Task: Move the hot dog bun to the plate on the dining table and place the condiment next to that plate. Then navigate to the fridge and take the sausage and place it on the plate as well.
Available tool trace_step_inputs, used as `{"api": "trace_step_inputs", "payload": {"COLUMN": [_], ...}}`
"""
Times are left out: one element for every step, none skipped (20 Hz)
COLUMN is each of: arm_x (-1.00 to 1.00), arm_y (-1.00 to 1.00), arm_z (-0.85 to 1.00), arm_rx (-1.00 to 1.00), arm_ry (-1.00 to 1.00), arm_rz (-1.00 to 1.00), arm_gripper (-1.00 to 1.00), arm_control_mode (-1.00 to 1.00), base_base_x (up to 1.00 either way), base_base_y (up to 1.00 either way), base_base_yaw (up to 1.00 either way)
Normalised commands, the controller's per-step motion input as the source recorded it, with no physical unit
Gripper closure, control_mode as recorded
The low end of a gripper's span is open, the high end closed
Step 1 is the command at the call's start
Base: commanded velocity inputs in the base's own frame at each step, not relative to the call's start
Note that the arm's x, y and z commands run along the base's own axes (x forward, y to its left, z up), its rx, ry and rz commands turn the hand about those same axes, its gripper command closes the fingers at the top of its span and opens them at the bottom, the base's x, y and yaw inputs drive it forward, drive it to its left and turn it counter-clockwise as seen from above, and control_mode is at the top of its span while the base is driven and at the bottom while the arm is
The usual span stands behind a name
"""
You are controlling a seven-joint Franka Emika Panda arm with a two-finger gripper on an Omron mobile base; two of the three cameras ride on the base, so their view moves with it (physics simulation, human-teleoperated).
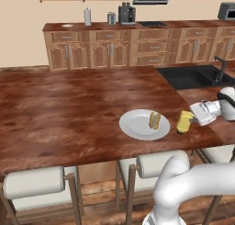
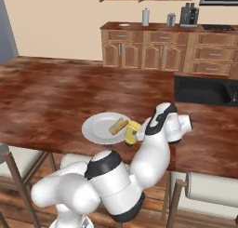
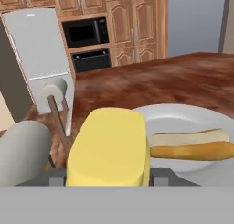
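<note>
Right then, the pincer (image 1: 192, 120) was clamped on the single yellow condiment (image 1: 185, 122), a blocky squeeze bottle held tilted just above the glossy, wood-grained tabletop (image 1: 69, 114) just beside the plate (image 1: 137, 126). One smooth round white plate it was, carrying one elongated tan hot dog bun (image 1: 154, 120) near its bottle-side rim.

Yellow condiment (image 3: 109, 145) between jaws, bun (image 3: 192, 144) on plate (image 3: 183, 118)
</note>
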Motion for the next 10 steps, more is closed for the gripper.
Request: {"api": "trace_step_inputs", "payload": {"arm_x": [0.3, 0.23, 0.2, 0.16, 0.11, 0.09, 0.14, 0.11, 0.1, 0.08], "arm_y": [0.0, 0.0, 0.0, 0.0, 0.0, 0.0, 0.0, 0.0, 0.0, 0.0], "arm_z": [-0.36, -0.36, -0.31, -0.3, -0.23, -0.21, -0.14, -0.07, -0.09, -0.09], "arm_rx": [-0.03, -0.05, -0.05, -0.06, -0.07, -0.08, -0.07, -0.07, -0.09, -0.09], "arm_ry": [0.0, 0.0, 0.0, 0.0, 0.0, 0.0, 0.0, 0.0, -0.04, -0.05], "arm_rz": [0.0, 0.0, 0.0, 0.0, 0.0, 0.0, 0.0, 0.0, 0.0, 0.0], "arm_gripper": [1.0, 1.0, 1.0, 1.0, 1.0, 1.0, 1.0, 1.0, 1.0, 1.0], "arm_control_mode": [-1.0, -1.0, -1.0, -1.0, -1.0, -1.0, -1.0, -1.0, -1.0, -1.0], "base_base_x": [0.0, 0.0, 0.0, 0.0, 0.0, 0.0, 0.0, 0.0, 0.0, 0.0], "base_base_y": [0.0, 0.0, 0.0, 0.0, 0.0, 0.0, 0.0, 0.0, 0.0, 0.0], "base_base_yaw": [0.0, 0.0, 0.0, 0.0, 0.0, 0.0, 0.0, 0.0, 0.0, 0.0]}}
